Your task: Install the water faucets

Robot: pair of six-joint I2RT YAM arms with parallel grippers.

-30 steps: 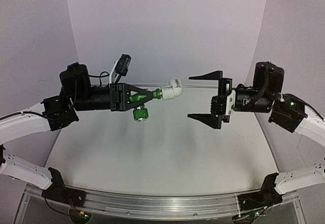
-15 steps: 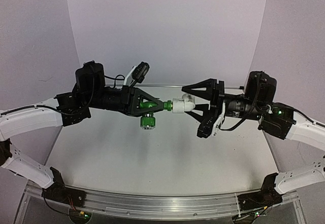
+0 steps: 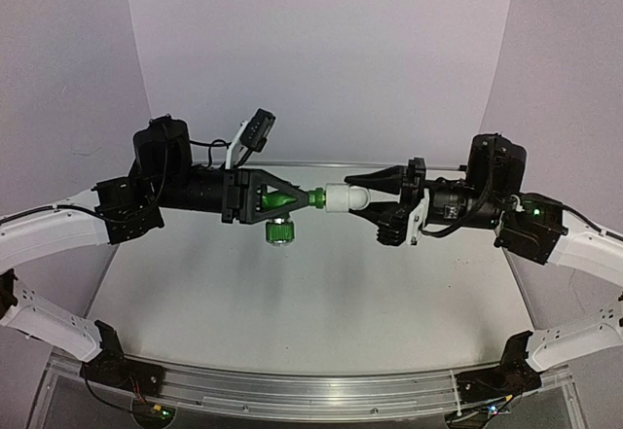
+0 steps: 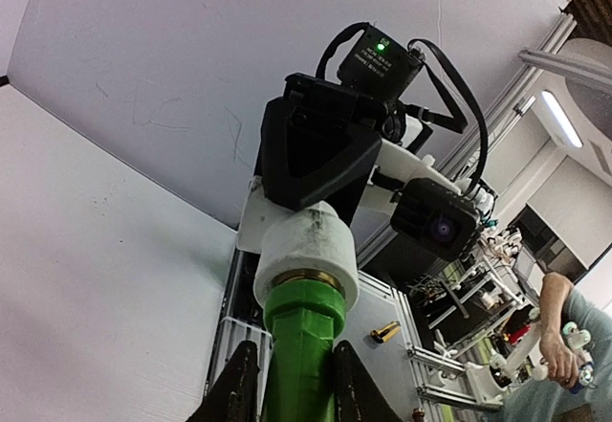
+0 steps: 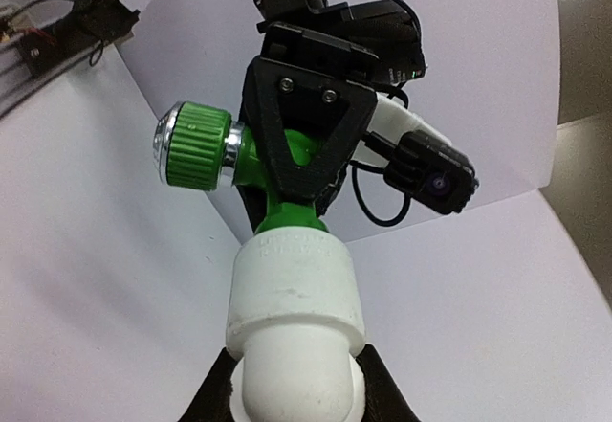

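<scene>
Above the white table (image 3: 311, 303), at mid-width, your 2 arms meet tip to tip. Your left gripper (image 3: 300, 198) is clamped on the small green plastic T-shaped tap (image 3: 282, 198). Your right gripper (image 3: 368, 196) grasps the stubby white plastic cylindrical fitting (image 3: 343, 196) seated on the tap's right end. Only your left wrist view shows the brass-coloured ring (image 4: 301, 277) at the joint. It hides the ribbed round knob (image 5: 196, 144), which your right wrist view shows plainly.

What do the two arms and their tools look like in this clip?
Both arms have white link shells with black joints and motor housings. The left tool and right tool are black, with triangular open-frame fingers. Black cables loop at each wrist, and a green light glows on the right arm.
</scene>
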